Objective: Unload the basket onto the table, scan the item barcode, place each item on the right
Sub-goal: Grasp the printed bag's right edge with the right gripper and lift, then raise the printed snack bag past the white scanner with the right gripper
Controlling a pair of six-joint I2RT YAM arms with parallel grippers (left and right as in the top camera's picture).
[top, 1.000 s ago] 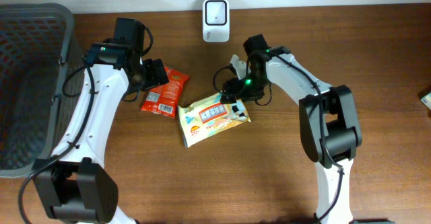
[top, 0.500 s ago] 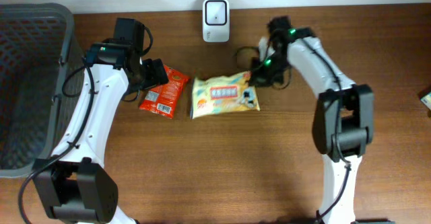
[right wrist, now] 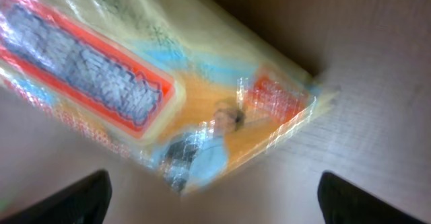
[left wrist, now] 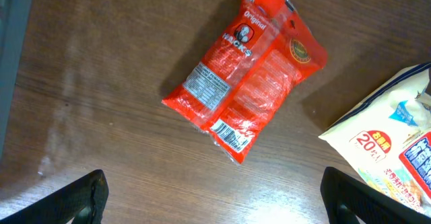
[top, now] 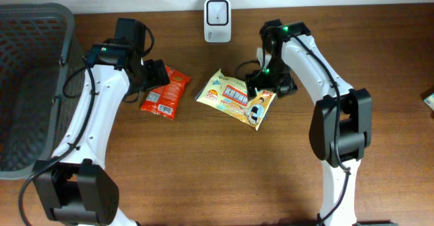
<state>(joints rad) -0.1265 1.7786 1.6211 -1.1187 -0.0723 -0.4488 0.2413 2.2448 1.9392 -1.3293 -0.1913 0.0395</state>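
Note:
A cream-yellow snack packet (top: 236, 97) with red and blue print lies slanted on the table below the white scanner (top: 217, 12). My right gripper (top: 268, 87) hovers over the packet's right end. In the right wrist view the blurred packet (right wrist: 135, 83) fills the upper left, and the right gripper (right wrist: 215, 204) is open with nothing between its fingers. A red snack bag (top: 163, 93) lies to the left, label side up, with its barcode (left wrist: 227, 135) showing. My left gripper (top: 154, 75) is open above the red bag (left wrist: 246, 69), not touching it.
A dark mesh basket (top: 27, 83) stands at the table's left end. The scanner sits against the back edge. A small pale object (top: 428, 98) shows at the far right edge. The cream packet's corner (left wrist: 397, 143) reaches into the left wrist view.
The right gripper dragged the cream packet up and to the right, turned it to a slant, then opened and let it go. The left arm and red bag have not moved.

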